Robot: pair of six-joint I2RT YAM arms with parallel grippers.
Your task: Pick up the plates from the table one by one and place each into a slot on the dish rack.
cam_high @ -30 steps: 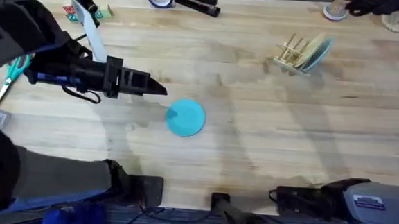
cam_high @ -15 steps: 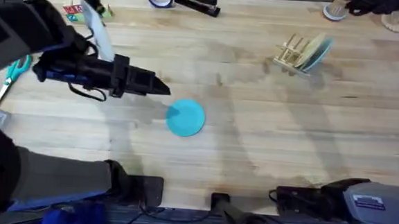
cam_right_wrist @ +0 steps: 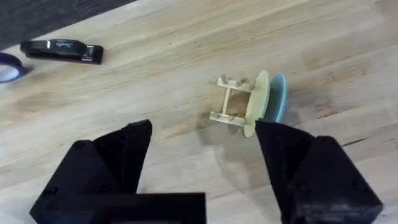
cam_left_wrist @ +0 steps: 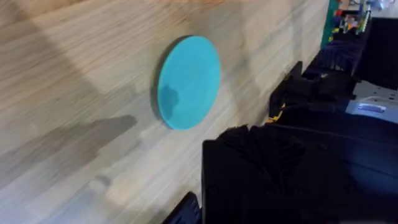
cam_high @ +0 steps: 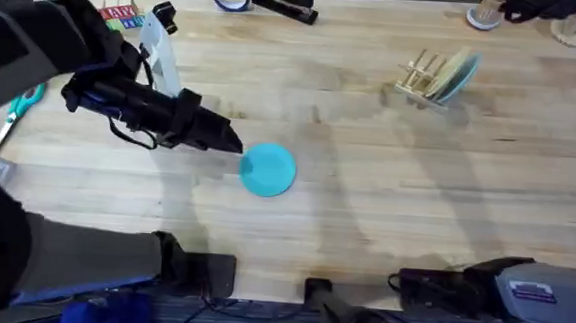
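Just beyond my left gripper point(cam_high: 231, 144), lying flat, is the turquoise plate point(cam_high: 267, 169); whether my fingers are parted, I cannot tell.

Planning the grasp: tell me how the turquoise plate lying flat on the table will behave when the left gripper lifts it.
The turquoise plate looks thin and rigid, so it should keep its shape. It lies flat on the table, so catching its low edge may be awkward. Its smooth surface could slip between the left gripper's fingers.

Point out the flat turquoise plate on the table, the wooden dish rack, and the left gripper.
flat turquoise plate point(cam_high: 267, 169), overhead, centre of its face
wooden dish rack point(cam_high: 420, 77), overhead, its pegs
left gripper point(cam_high: 231, 143), overhead, fingertips
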